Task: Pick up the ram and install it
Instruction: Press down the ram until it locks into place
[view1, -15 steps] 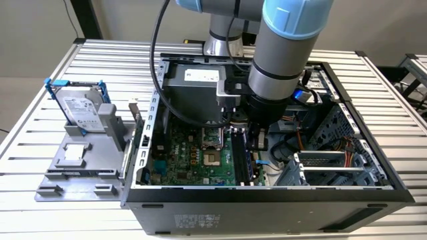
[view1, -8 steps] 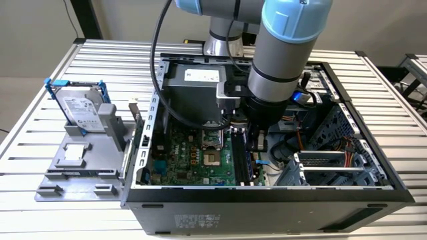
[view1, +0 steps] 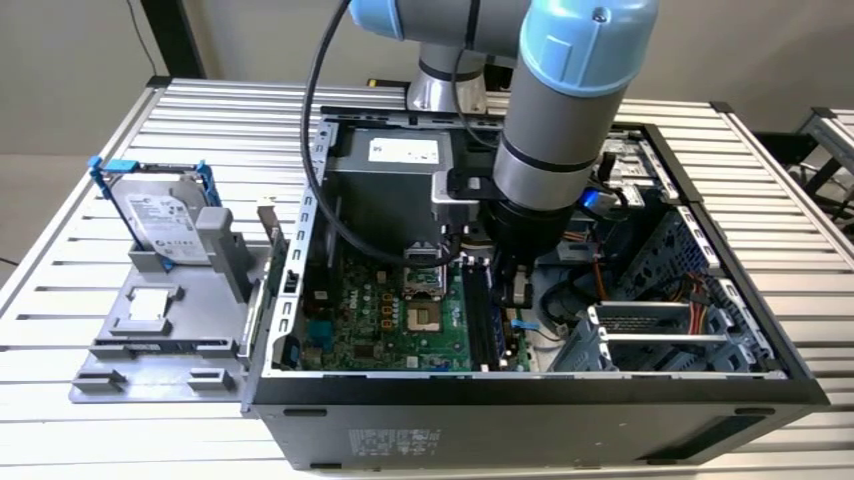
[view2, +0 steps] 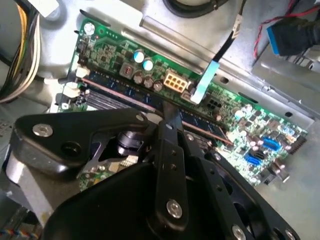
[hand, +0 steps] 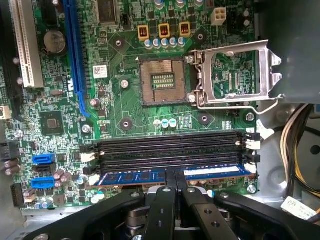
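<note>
One ram (hand: 150, 176) is seen in the first wrist view lying along the outermost of the black slots (hand: 170, 150) of the motherboard (hand: 125, 100), with the gripper (hand: 176, 181) closed on its middle, the two fingertips pressed together over the blue stick's upper edge. Whether the stick is fully seated cannot be told: its lower edge is hidden by the slot walls. The white latch (hand: 248, 168) at one end appears close to the stick; the latch at the other end is hard to make out. Risk is judged as follows: if the stick is tilted along its length, or its notch is misaligned, downward force could jam one end or stress the board. Grip slippage could let it tip sideways. In the exterior view the slots are largely visible, but the spot at the fingertips is hard to see, so contact there is not visible.
</note>
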